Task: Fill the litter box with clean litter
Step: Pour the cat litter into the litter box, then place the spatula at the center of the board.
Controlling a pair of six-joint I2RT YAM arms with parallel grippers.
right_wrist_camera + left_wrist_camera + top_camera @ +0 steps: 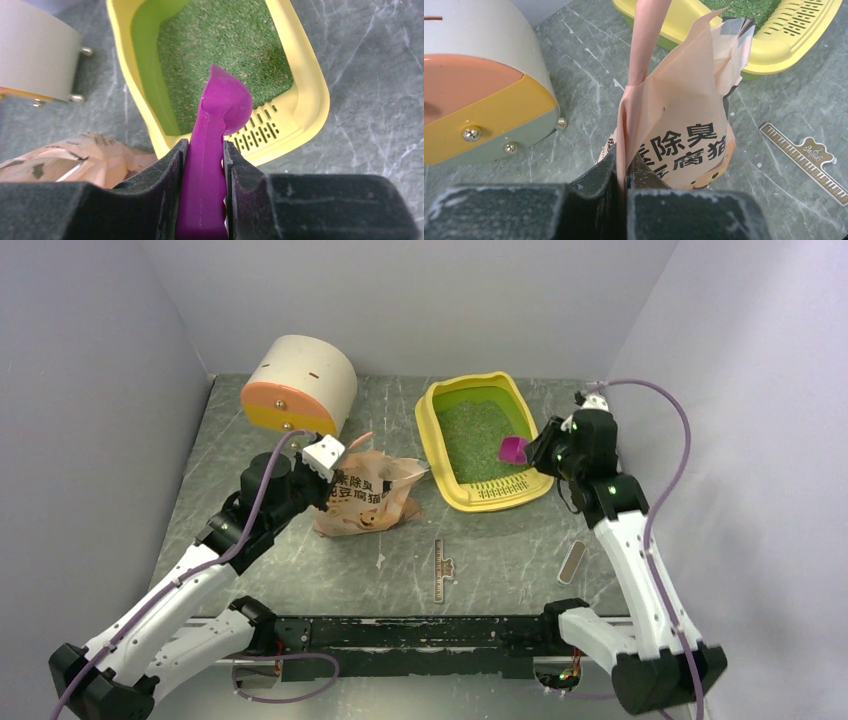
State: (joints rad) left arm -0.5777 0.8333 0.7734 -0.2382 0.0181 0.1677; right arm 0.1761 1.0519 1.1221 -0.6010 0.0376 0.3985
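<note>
We are seeing the yellow, lime-lined litter box (490, 498), speckled greenish clean litter (470, 435), magenta scoop (513, 449), and pink black-lettered bag (365, 502).

The litter box (497, 492), a yellow tray with a raised rim, a slotted near ledge and a lime-green inner pan, sits flat on the table (500, 550), just right of centre. Litter (475, 435), fine greenish granules, covers its floor in an even speckled layer

Fingers (160, 195) hide the scoop (222, 115) handle's lower end.
</note>
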